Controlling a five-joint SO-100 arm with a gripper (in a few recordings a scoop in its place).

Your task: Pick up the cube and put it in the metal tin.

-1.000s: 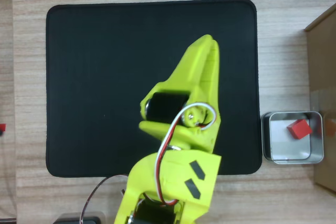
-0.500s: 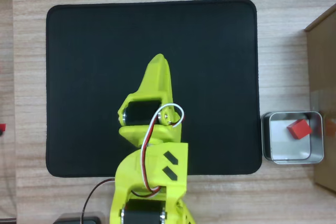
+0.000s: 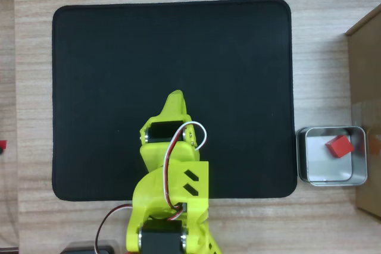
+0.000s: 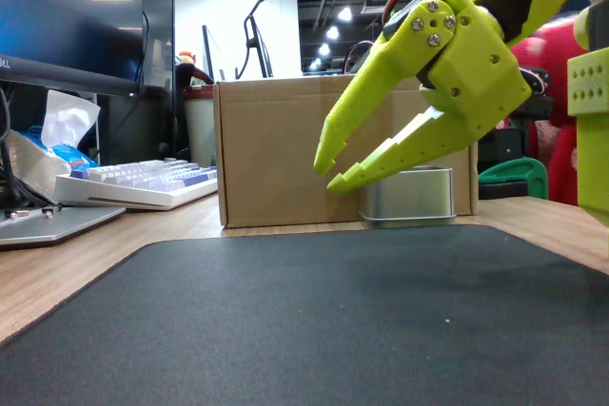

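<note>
- In the overhead view the arm [image 3: 169,194] has drawn back over the last second: its tip was far up and right of centre on the black mat [image 3: 119,57], nearer the tin, and is now close to the middle of the mat.
- The gripper [image 4: 328,170] hangs above the mat in the fixed view, its two fingers slightly parted at the tips with nothing between them.
- The cube [image 3: 339,146] lies inside the tin [image 3: 303,171], in its far right corner, seen from overhead. It sits in the same spot in all three overhead pictures.
- The tin stands on the bare wood just right of the mat's near right corner, beside the cardboard box [image 4: 276,149]. It has not shifted.
- Judgement: with the cube already in the tin and the empty gripper pulling away from it, the placing looks done, and this move reads as the arm returning to rest.
- Nothing else on the table appears to have moved.
</note>
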